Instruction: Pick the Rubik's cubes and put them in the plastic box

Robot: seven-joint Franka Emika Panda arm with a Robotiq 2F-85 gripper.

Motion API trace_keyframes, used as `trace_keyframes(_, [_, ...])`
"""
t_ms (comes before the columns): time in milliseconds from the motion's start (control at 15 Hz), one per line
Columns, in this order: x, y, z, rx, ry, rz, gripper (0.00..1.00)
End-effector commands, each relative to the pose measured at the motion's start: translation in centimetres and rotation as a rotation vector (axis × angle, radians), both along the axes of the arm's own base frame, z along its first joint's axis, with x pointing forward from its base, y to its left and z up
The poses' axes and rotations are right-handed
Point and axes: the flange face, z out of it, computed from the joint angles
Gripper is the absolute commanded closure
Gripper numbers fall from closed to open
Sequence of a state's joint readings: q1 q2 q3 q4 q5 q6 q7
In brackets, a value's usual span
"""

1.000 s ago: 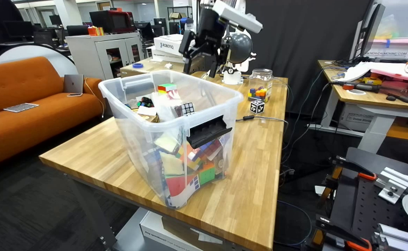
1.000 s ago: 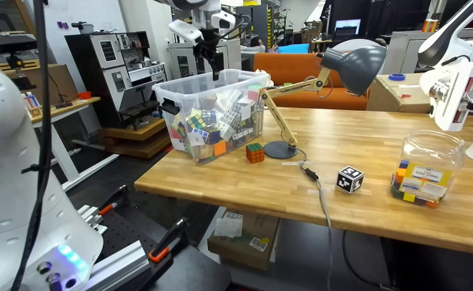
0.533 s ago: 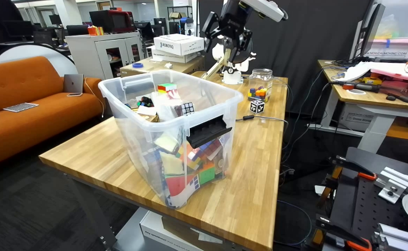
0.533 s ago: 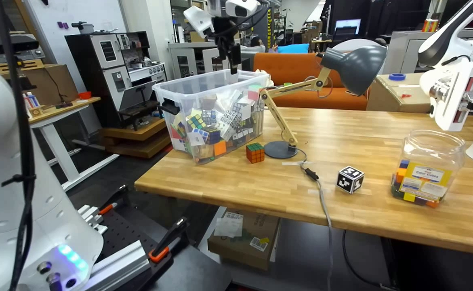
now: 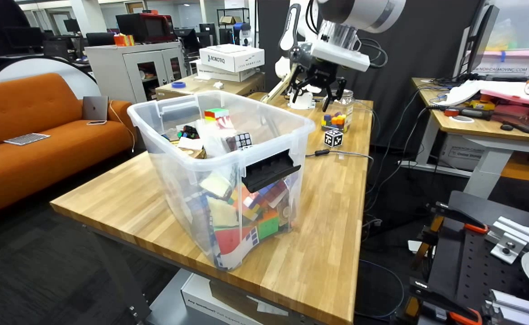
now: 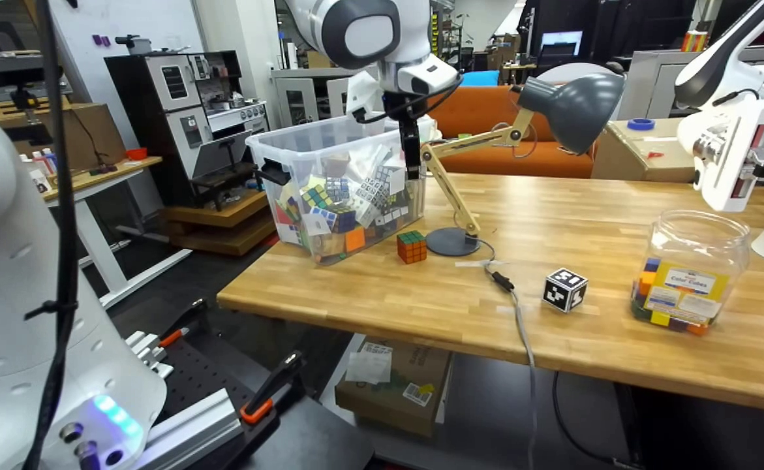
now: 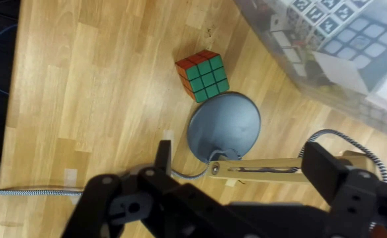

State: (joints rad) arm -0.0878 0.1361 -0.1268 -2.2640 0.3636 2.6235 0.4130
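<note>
The gripper (image 7: 241,162) hangs over the table (image 7: 114,99) with its jaws spread wide and gripping nothing, presumably so they can straddle a cube. In the wrist view the loose Rubik's cube (image 7: 202,76) sits green side up at the gripper's eleven o'clock, so I guess the next move goes that way. The lamp base (image 7: 226,125) lies at the cube's five o'clock, so close that I can't tell whether they touch; a jaw may find little room there. The plastic box (image 5: 307,128), between the gripper's one and two o'clock, stands open-topped, other cubes (image 5: 243,139) inside, presumably to take this one too
</note>
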Motion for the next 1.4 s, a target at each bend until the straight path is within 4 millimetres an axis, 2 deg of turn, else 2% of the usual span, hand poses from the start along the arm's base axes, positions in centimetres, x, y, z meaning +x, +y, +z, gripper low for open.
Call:
trace_keyframes(0, [0.3, -0.1, -0.8, -0.005, 0.007, -0.012, 0.00])
trace_keyframes(267, [0.9, -0.1, -0.2, -0.005, -0.008, -0.022, 0.00])
trace_keyframes(733, [0.9, -0.1, -0.6, 0.000, 0.001, -0.020, 0.00])
trace_keyframes(933, [1.3, 1.1, -1.7, 0.009, 0.025, 0.053, 0.00])
trace_keyframes(1333, [3.0, 4.1, -5.6, -0.019, 0.100, 0.193, 0.00])
